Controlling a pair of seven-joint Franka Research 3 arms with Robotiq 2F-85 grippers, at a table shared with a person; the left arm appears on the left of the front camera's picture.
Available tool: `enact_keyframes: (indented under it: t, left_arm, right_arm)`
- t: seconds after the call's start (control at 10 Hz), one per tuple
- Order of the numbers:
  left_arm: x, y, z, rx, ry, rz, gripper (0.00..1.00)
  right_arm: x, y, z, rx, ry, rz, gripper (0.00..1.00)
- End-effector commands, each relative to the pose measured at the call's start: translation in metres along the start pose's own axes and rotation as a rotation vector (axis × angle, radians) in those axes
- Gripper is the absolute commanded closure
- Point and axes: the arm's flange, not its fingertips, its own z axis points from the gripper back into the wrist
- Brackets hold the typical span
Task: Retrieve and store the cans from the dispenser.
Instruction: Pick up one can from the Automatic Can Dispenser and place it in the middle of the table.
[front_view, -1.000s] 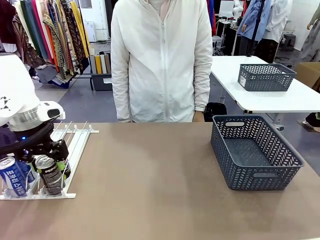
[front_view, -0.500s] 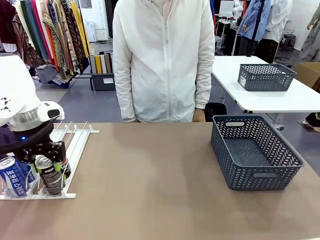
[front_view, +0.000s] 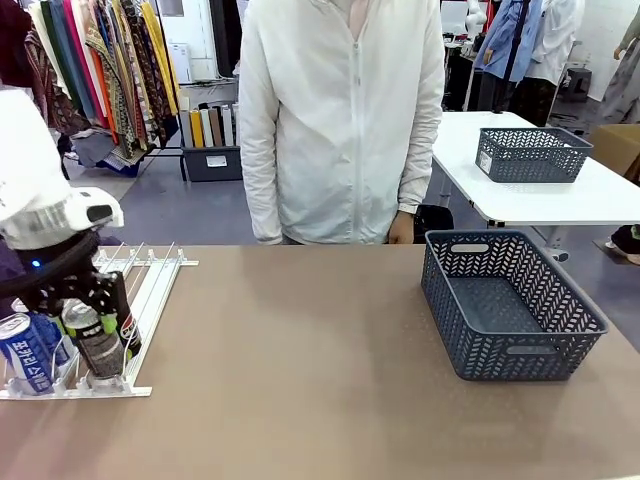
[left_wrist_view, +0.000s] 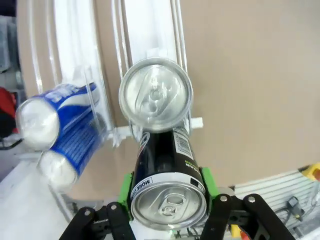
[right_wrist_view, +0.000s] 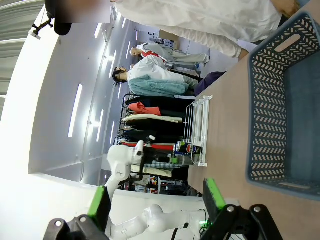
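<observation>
Black slim aluminium can (left_wrist_view: 166, 162), silver top, pinched in left gripper (left_wrist_view: 167, 192) jaws, white thin-railed dispenser (front_view: 152, 285), right gripper (right_wrist_view: 156, 199) jaws spread

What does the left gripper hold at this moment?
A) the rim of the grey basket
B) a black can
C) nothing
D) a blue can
B: the left gripper has its green pads pressed on both sides of the black can, while the blue cans sit in the dispenser.

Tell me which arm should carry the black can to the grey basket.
Left. The left gripper is shut on the black can at the front of the dispenser; the right gripper is open and empty, pointing level across the room.
</observation>
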Motion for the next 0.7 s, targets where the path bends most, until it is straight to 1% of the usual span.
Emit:
enact_keyframes:
  t: [0.0, 0.1, 0.3, 0.4, 0.5, 0.6]
  left_arm:
    - [-0.03, 0.002, 0.081, -0.036, -0.02, 0.054, 1.0]
    - [-0.036, 0.005, 0.11, -0.045, -0.031, 0.083, 1.0]
    - [-0.048, 0.013, 0.157, -0.084, -0.035, 0.073, 1.0]
    - [-0.053, 0.016, 0.169, -0.098, -0.063, 0.101, 1.0]
    - [-0.061, 0.02, 0.177, -0.121, -0.09, 0.097, 1.0]
    - [-0.063, 0.022, 0.175, -0.138, -0.099, 0.093, 1.0]
  right_arm:
    - [-0.001, 0.0, 0.002, -0.001, 0.014, 0.025, 0.0]
    - [-0.001, 0.0, 0.002, -0.001, 0.014, 0.025, 0.0]
    - [-0.001, 0.0, 0.002, -0.001, 0.014, 0.025, 0.0]
    - [-0.001, 0.0, 0.002, -0.001, 0.014, 0.025, 0.0]
    - [-0.001, 0.0, 0.002, -0.001, 0.014, 0.025, 0.0]
    - [-0.001, 0.0, 0.002, -0.001, 0.014, 0.025, 0.0]
